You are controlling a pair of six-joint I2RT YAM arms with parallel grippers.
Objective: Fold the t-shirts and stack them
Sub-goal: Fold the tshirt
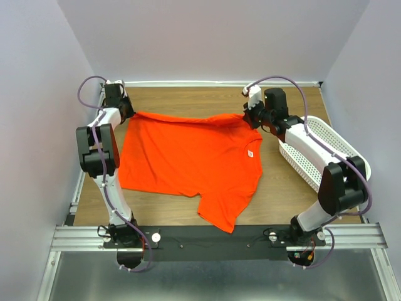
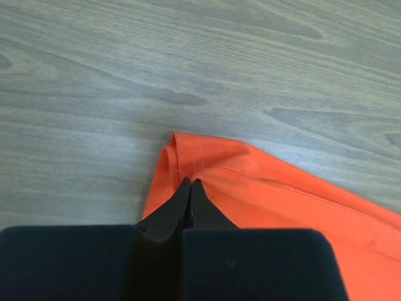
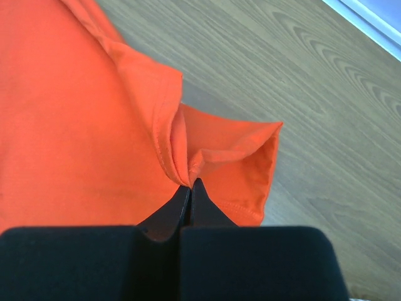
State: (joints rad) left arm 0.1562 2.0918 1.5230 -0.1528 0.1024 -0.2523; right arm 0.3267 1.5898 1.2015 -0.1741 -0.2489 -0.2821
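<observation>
**A:** Where did the t-shirt (image 1: 188, 157) lie, and what had hold of it?

**B:** It lay spread on the table (image 1: 282, 194), collar toward the right edge and one sleeve (image 1: 219, 216) trailing toward the near edge. The left gripper (image 2: 190, 183) was near the far-left corner, jaws pinched tight on the hem corner (image 2: 182, 150). The right gripper (image 3: 190, 185) was toward the far-right corner, jaws closed on a gather of cloth where the other sleeve (image 3: 241, 160) met the body.

**A:** What looked likely to go wrong?

**B:** I'd worry most about the left hold. Only a thin bite of cloth sat between the tips, and the hem was curled over beside them, so a hard pull could have slipped it free. On the right, the bunched seam meant any fold would have carried that crease along and come out crooked.

**A:** Anything else?

**B:** The loose near sleeve might have dragged and folded under. The basket (image 1: 338, 141) also stood just beside the right arm at the right edge, so a wide swing could have knocked it.
</observation>
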